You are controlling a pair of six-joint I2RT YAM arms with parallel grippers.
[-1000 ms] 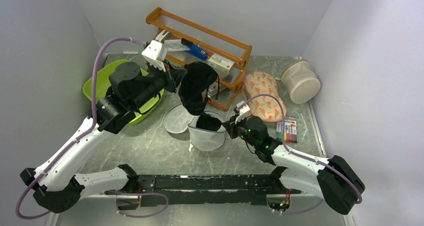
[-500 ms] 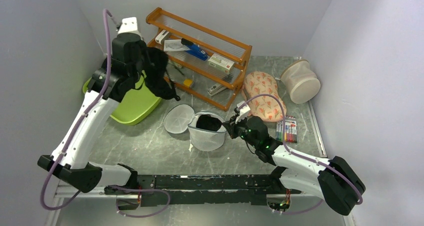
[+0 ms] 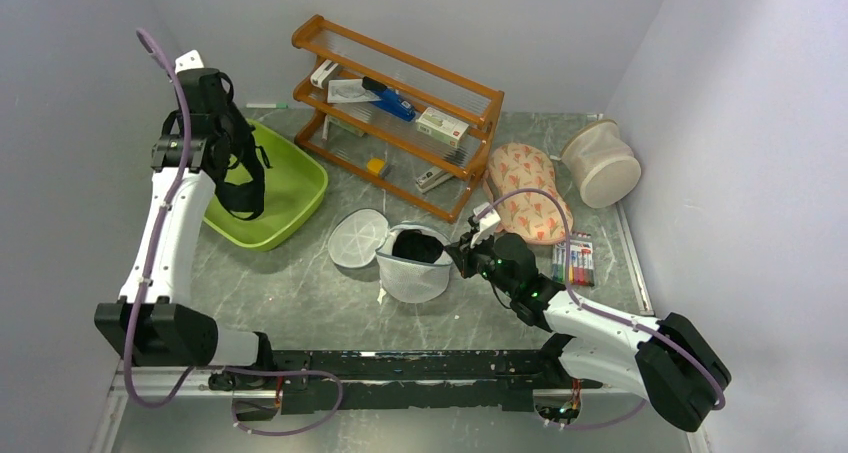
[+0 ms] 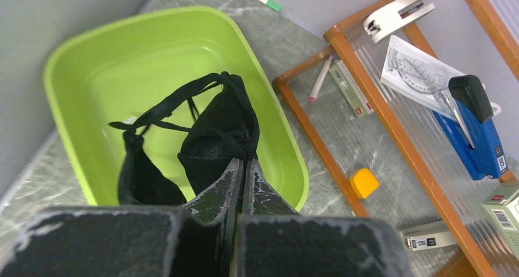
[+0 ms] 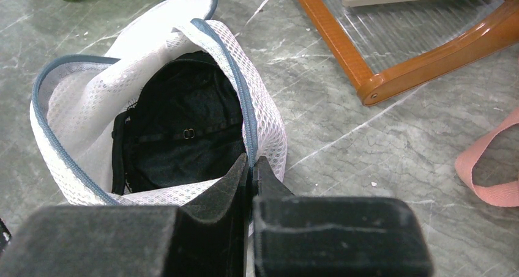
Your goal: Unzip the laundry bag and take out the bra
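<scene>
No legible txt, barcode on green box point(image 4: 505, 214), stapler point(image 4: 480, 144) label unreadable

**Camera positions: three views**

1. Top external. I look down from high behind the near edge, facing the back wall. Far off; the whole table point(image 3: 300, 293) fits.
2. Left wrist. I look steeply down from mid-height onto the tub point(image 4: 79, 75) and the rack's point(image 4: 392, 130) left end, at the table's far left.
3. Right wrist. Low and very close, I face the bag's point(image 5: 263, 130) open mouth, with a rack foot behind.

Shared: the top view takes in both wrist fields. The wrist views have only the tub and the rack in common, each showing a different part of the rack.
</scene>
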